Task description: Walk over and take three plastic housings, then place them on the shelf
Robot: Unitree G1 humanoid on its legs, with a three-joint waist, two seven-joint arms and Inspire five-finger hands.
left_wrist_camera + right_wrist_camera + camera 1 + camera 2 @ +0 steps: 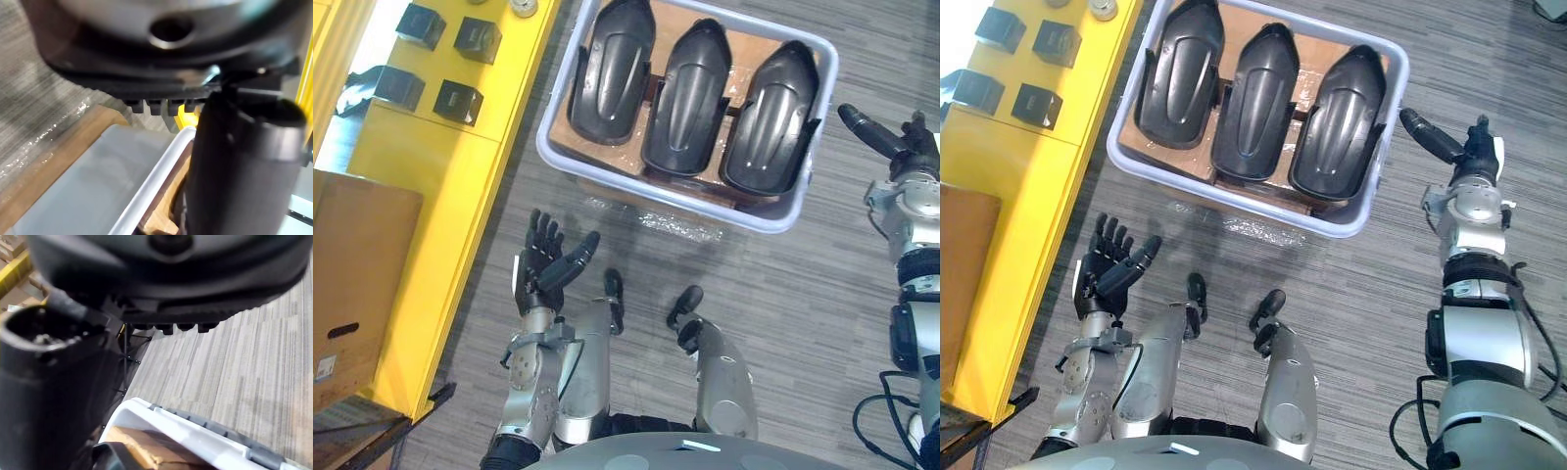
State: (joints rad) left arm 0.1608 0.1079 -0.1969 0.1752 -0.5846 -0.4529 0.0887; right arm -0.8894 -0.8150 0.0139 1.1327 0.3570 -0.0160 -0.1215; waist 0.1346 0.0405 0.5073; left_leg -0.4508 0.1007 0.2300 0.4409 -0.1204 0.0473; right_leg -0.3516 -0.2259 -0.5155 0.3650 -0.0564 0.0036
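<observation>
Three black plastic housings lie side by side on brown cardboard inside a pale bin on a cardboard box. My left hand is held up on the near side of the bin's left corner, open, fingers straight, holding nothing. My right hand hovers just off the bin's right wall, open and empty, with the thumb pointing toward the bin. In the left wrist view the bin's rim shows past the thumb. The right wrist view also shows the rim.
A yellow shelf runs along the left, carrying several small black boxes. A brown cardboard box stands at the near left. Clear plastic film is wrapped around the cardboard box under the bin, showing at the near side.
</observation>
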